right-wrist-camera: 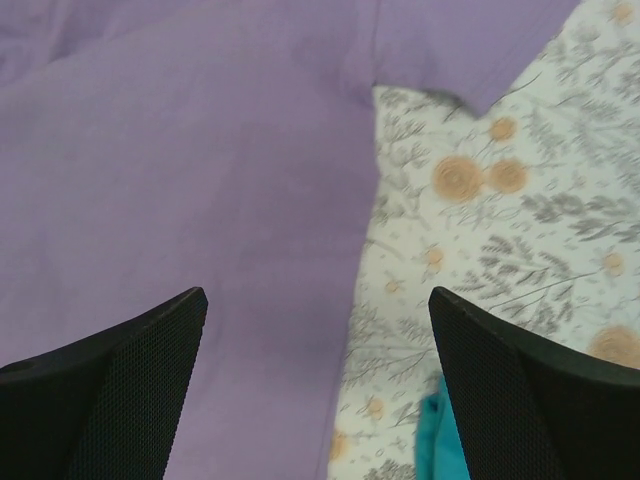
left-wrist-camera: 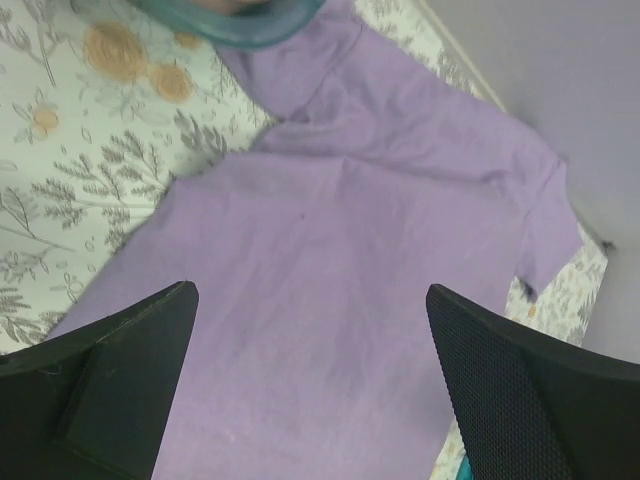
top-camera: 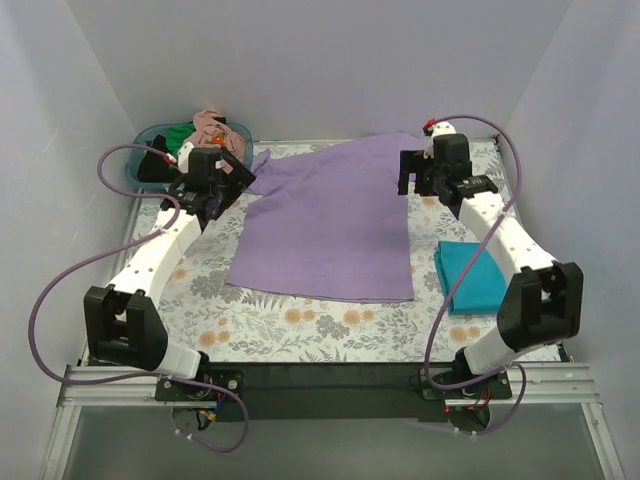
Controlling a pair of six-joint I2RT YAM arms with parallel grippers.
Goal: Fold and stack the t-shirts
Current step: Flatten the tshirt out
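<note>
A large lavender-purple t-shirt (top-camera: 330,220) lies spread flat in the middle of the table; it also shows in the left wrist view (left-wrist-camera: 340,260) and the right wrist view (right-wrist-camera: 180,170). A folded teal-blue t-shirt (top-camera: 470,275) lies at the right, with its corner in the right wrist view (right-wrist-camera: 440,440). Salmon-pink (top-camera: 212,124), green (top-camera: 180,135) and black (top-camera: 152,165) shirts are heaped in the basket. My left gripper (top-camera: 222,192) hovers open over the shirt's left sleeve side (left-wrist-camera: 310,295). My right gripper (top-camera: 415,180) hovers open over the shirt's right edge (right-wrist-camera: 318,295).
A teal plastic basket (top-camera: 135,150) stands at the back left corner; its rim shows in the left wrist view (left-wrist-camera: 240,25). The grey floral-print table cover (top-camera: 280,325) covers the table. White walls enclose the back and both sides.
</note>
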